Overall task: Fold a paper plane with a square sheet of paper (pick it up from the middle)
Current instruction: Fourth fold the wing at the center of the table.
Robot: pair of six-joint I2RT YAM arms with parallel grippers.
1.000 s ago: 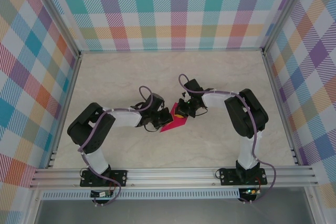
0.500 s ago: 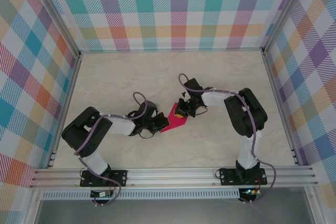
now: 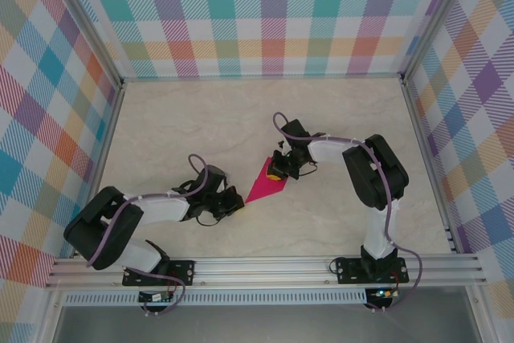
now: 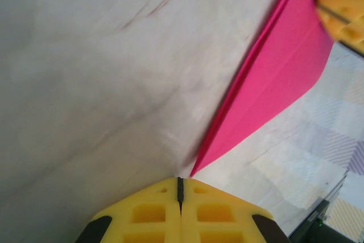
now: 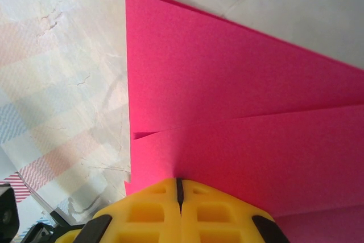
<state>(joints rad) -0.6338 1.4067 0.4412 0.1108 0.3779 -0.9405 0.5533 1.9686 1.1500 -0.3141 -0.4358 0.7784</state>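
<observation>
The folded pink paper (image 3: 267,183) lies flat near the middle of the counter (image 3: 185,122), a little toward the near edge. It is a long pointed wedge with overlapping layers. Its long axis runs on a slant, the sharp tip aiming at the near-left corner and the broad end toward the far-right corner.

The right end effector (image 3: 278,171) is down on that broad end, its yellow fingers closed flat against each other. From its own wrist camera the closed tips rest on top of the paper beside a flap edge, pressing rather than pinching, as far as I can judge. The left end effector (image 3: 234,201) is closed tight too, holding nothing, low over bare counter just off the tip on its near-left side. Its wrist camera shows the tip just ahead of the closed fingertips, though I can't tell whether they touch.

So the paper stretches away from the left end effector along its own length, toward the right one. The left arm is nearer the point, the right nearer the wide end. My guess is the next move works along that axis, the right pinning while the left handles the point. A sideways nudge there would likely swing the paper about the pinned end
</observation>
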